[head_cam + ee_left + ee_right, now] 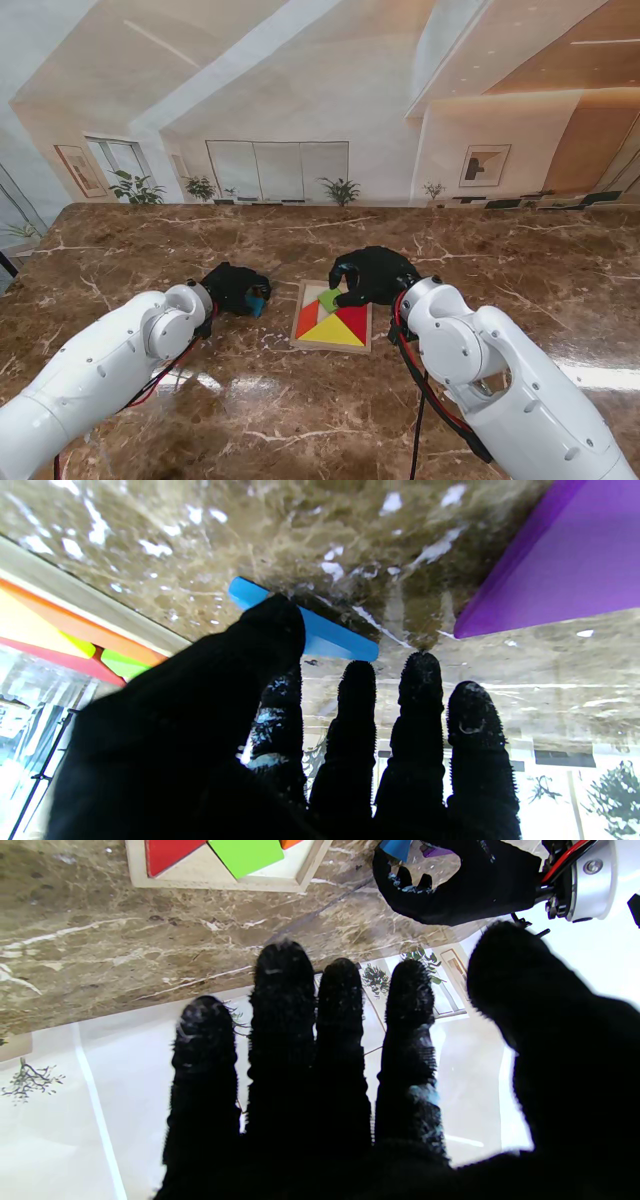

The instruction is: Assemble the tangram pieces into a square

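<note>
Blue piece (320, 632) pinned under the left hand's (235, 288) thumb at centre frame, likely readying a pickup; right hand (375, 275) hovers unclenched and empty over the tray (333, 345).

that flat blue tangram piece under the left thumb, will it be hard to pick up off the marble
Probably fiddly. The flat blue tangram piece looks thin and rigid, lying flush on the glossy marble table, so it will likely slide rather than lift. It won't roll or tip.
</note>
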`<state>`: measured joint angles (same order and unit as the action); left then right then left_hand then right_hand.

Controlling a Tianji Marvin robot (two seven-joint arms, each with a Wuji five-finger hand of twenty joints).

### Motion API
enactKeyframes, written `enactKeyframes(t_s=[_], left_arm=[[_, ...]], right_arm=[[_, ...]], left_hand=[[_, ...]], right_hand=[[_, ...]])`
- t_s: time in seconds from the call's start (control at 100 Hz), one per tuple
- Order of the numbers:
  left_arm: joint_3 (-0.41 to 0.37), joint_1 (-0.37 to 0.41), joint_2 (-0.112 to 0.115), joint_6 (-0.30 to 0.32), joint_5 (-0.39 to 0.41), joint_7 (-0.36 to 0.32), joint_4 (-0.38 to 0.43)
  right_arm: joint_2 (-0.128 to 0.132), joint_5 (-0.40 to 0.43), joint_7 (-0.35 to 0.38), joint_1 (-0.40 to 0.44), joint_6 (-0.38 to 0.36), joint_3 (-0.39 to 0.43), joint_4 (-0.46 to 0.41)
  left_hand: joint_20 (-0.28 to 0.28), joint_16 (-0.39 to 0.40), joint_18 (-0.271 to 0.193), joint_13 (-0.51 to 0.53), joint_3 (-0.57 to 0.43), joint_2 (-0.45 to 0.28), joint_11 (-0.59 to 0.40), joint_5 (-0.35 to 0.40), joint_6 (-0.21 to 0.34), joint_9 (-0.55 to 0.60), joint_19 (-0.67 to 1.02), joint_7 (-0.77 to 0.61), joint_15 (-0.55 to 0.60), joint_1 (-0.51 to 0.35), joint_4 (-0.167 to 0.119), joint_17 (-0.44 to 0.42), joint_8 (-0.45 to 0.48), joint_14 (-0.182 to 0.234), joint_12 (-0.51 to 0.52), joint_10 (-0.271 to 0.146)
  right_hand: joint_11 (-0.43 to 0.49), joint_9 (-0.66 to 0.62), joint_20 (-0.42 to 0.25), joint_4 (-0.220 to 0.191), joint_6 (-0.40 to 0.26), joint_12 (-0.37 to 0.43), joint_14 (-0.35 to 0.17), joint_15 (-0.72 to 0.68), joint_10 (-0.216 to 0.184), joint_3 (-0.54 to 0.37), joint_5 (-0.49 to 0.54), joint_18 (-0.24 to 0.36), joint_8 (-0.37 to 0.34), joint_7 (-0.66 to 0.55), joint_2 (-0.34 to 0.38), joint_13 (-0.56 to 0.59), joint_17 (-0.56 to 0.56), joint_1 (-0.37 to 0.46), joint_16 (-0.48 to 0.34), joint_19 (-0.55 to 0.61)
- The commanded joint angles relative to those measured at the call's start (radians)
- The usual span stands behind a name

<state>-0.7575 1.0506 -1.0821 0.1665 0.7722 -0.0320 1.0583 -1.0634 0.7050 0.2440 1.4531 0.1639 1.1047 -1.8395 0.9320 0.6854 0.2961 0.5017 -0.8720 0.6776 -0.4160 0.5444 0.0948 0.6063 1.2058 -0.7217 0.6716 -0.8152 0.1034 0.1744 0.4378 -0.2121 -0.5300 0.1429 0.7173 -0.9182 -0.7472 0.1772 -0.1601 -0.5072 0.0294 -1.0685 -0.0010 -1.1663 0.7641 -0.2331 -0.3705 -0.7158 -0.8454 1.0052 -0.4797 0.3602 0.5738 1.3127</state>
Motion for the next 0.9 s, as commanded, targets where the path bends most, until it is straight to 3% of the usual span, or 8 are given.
enactKeyframes(t_s=[0.0, 0.32, 0.39, 0.43, 0.56, 0.6, 0.89], left_arm=[[0.002, 0.017, 0.004, -0.001, 0.002, 0.009, -0.003], [0.023, 0.019, 0.002, -0.005, 0.025, 0.052, -0.019], [0.031, 0.017, 0.000, -0.007, 0.028, 0.066, -0.025], [0.036, 0.015, 0.000, -0.008, 0.031, 0.069, -0.027], [0.041, 0.014, -0.001, -0.012, 0.033, 0.075, -0.030], [0.042, 0.014, -0.002, -0.013, 0.031, 0.078, -0.032], [0.048, 0.016, -0.007, -0.014, 0.028, 0.104, -0.046]], right_arm=[[-0.001, -0.003, 0.010, 0.008, 0.005, 0.000, 0.003], [0.000, -0.003, 0.011, 0.011, 0.003, 0.002, 0.004], [0.000, -0.002, 0.011, 0.017, 0.005, 0.006, 0.001], [0.000, 0.000, 0.010, 0.020, 0.006, 0.008, -0.001], [-0.001, -0.001, 0.007, 0.028, 0.011, 0.015, -0.007], [-0.001, 0.000, 0.007, 0.029, 0.011, 0.016, -0.007], [0.000, -0.002, 0.009, 0.029, 0.010, 0.016, -0.004]], left_hand=[[-0.023, -0.013, -0.005, 0.036, -0.039, 0.015, -0.039, -0.005, -0.013, 0.025, 0.051, -0.046, 0.032, -0.046, -0.022, 0.025, 0.030, -0.001, -0.025, 0.021], [-0.050, -0.021, 0.006, 0.111, -0.064, 0.020, -0.109, 0.001, -0.045, 0.092, 0.093, -0.102, 0.062, -0.080, -0.029, 0.124, 0.059, 0.005, -0.079, 0.023], [-0.065, -0.026, 0.011, 0.128, -0.025, 0.036, -0.097, 0.004, -0.043, 0.140, 0.111, -0.125, 0.069, -0.117, 0.011, 0.139, 0.072, 0.002, -0.271, 0.019], [-0.064, -0.028, 0.015, 0.138, -0.008, 0.046, -0.095, 0.009, -0.043, 0.169, 0.118, -0.132, 0.068, -0.133, 0.022, 0.148, 0.076, -0.002, -0.321, 0.016], [-0.057, -0.035, 0.023, 0.160, 0.051, 0.063, -0.057, 0.030, -0.039, 0.259, 0.132, -0.146, 0.057, -0.174, 0.028, 0.157, 0.082, -0.013, -0.453, 0.003], [-0.055, -0.033, 0.026, 0.166, 0.083, 0.061, -0.006, 0.036, -0.038, 0.298, 0.138, -0.153, 0.057, -0.193, 0.018, 0.159, 0.086, -0.017, -0.521, 0.000], [-0.044, -0.045, 0.051, 0.183, 0.092, 0.059, -0.070, 0.073, -0.027, 0.384, 0.157, -0.171, 0.033, -0.204, 0.015, 0.168, 0.084, -0.047, -0.619, -0.010]], right_hand=[[-0.001, -0.022, 0.001, -0.020, 0.007, 0.003, 0.002, -0.013, 0.000, -0.008, 0.015, -0.012, 0.006, 0.001, 0.022, 0.026, -0.004, 0.003, -0.006, 0.036], [0.000, -0.023, 0.002, -0.020, 0.011, 0.003, 0.002, -0.013, 0.000, -0.008, 0.016, -0.012, 0.007, 0.000, 0.023, 0.027, -0.005, 0.003, -0.006, 0.035], [0.000, -0.024, 0.002, -0.020, 0.012, 0.003, 0.002, -0.013, 0.000, -0.008, 0.016, -0.013, 0.007, 0.000, 0.023, 0.027, -0.004, 0.003, -0.006, 0.035], [0.000, -0.024, 0.002, -0.020, 0.012, 0.003, 0.002, -0.013, 0.000, -0.008, 0.016, -0.013, 0.007, 0.000, 0.024, 0.027, -0.004, 0.002, -0.006, 0.035], [0.000, -0.023, 0.002, -0.020, 0.013, 0.003, 0.002, -0.013, 0.000, -0.007, 0.016, -0.012, 0.007, 0.000, 0.025, 0.028, -0.005, 0.002, -0.006, 0.036], [0.000, -0.025, 0.002, -0.020, 0.015, 0.003, 0.003, -0.014, 0.001, -0.007, 0.015, -0.012, 0.007, 0.000, 0.024, 0.028, -0.005, 0.002, -0.006, 0.036], [0.001, -0.024, 0.003, -0.021, 0.020, 0.003, 0.001, -0.015, 0.000, -0.007, 0.009, -0.011, 0.007, -0.001, 0.033, 0.031, -0.007, -0.001, -0.006, 0.038]])
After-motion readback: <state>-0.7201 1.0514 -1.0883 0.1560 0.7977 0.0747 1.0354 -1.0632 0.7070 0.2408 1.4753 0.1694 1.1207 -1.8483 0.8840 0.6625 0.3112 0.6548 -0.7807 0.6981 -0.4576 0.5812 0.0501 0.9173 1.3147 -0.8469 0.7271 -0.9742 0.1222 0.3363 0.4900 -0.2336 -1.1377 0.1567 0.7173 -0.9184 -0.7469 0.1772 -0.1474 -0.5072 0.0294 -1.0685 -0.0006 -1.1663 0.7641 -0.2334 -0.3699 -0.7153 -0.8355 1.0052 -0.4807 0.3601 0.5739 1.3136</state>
